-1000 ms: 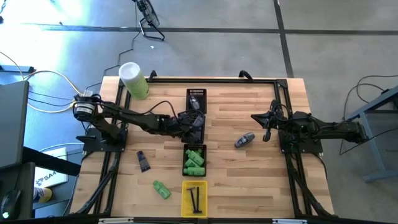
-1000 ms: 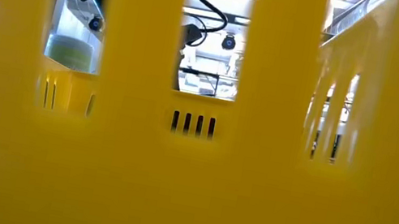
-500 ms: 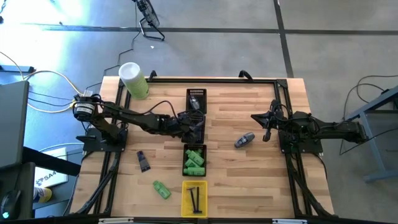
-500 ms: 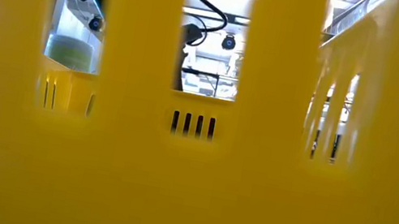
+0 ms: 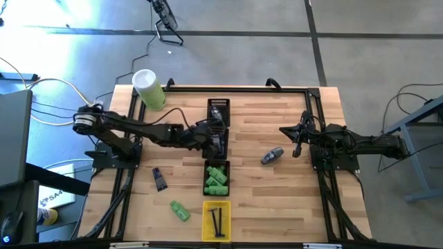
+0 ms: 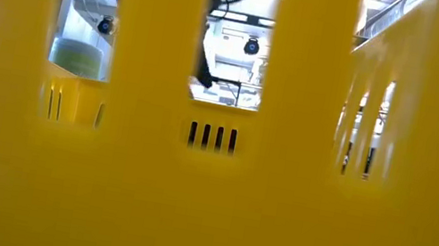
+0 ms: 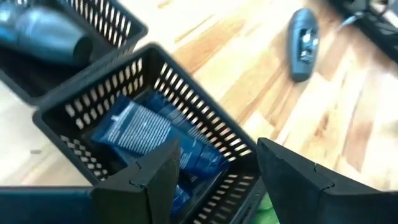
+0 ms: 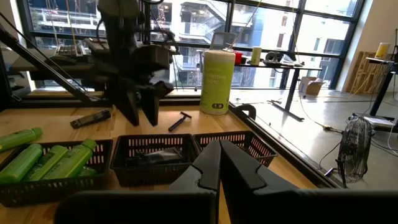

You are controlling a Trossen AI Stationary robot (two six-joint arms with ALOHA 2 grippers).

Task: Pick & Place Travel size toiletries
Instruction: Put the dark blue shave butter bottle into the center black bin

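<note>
Four trays stand in a row down the table's middle. The far black tray (image 5: 218,109) holds grey-blue oval pieces (image 7: 43,34). The middle black tray (image 7: 93,93) holds flat dark-blue tubes (image 7: 140,134). The nearer black tray (image 5: 217,178) holds green bottles (image 8: 50,163). A yellow tray (image 5: 216,220) holds dark sticks. My left gripper (image 5: 220,140) (image 7: 217,144) hangs open above the middle tray, holding nothing. Loose on the table lie a green bottle (image 5: 180,211), a tube (image 5: 160,179) and an oval piece (image 5: 272,155). My right gripper (image 8: 217,163) waits shut at the right.
A big pale-green cylinder with a white top (image 5: 149,88) stands at the far left corner. The yellow tray's wall (image 6: 209,184) fills the low view. A thin dark stick (image 8: 180,120) lies on the table beyond the trays in the right wrist view.
My left gripper has risen a little above the middle black tray. The things on the table have stayed where they were.
</note>
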